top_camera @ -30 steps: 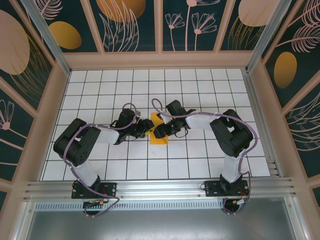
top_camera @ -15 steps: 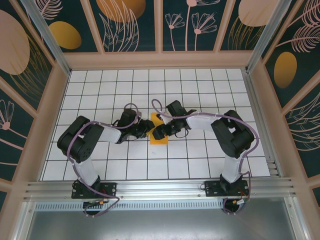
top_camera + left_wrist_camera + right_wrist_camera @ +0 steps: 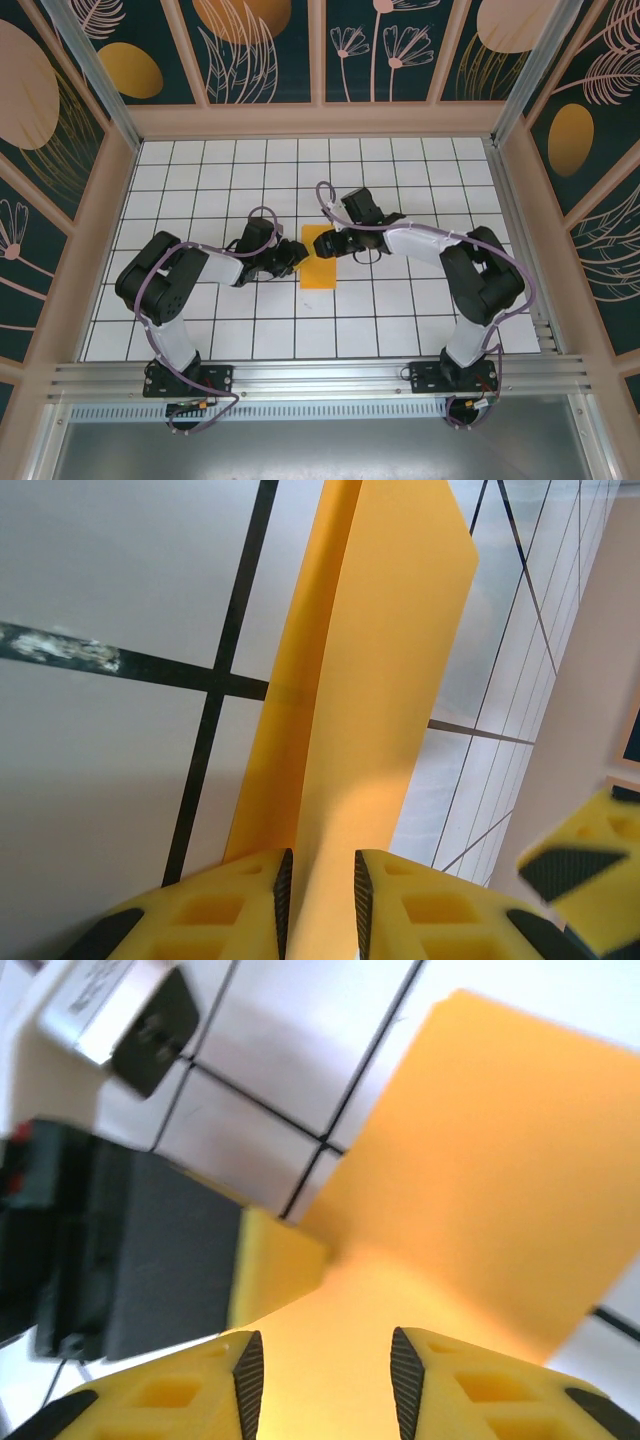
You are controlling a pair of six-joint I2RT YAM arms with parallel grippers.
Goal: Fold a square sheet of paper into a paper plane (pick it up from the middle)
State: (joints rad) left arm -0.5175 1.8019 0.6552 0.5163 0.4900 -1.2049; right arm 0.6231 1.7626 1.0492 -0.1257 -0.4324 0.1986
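Observation:
The square sheet of paper (image 3: 320,266), orange-yellow, lies folded into a narrow upright rectangle in the middle of the tiled floor. My left gripper (image 3: 298,254) is at its left edge. In the left wrist view a raised flap of the paper (image 3: 372,670) runs up between the pads of that gripper (image 3: 319,865), which stand a narrow gap apart. My right gripper (image 3: 338,243) is above the middle of the paper's far half. In the right wrist view that gripper (image 3: 325,1350) is open over the paper (image 3: 480,1180). A yellow finger of the left gripper (image 3: 275,1260) touches the paper just ahead of it.
White tiles with black grid lines (image 3: 400,310) cover the floor around the paper. Wooden walls with painted panels (image 3: 320,115) close the cell at the back and sides. An aluminium rail (image 3: 320,375) runs along the near edge by the arm bases.
My right gripper has risen over the paper and its jaws have narrowed. The left jaws have closed further. The paper now lies flatter.

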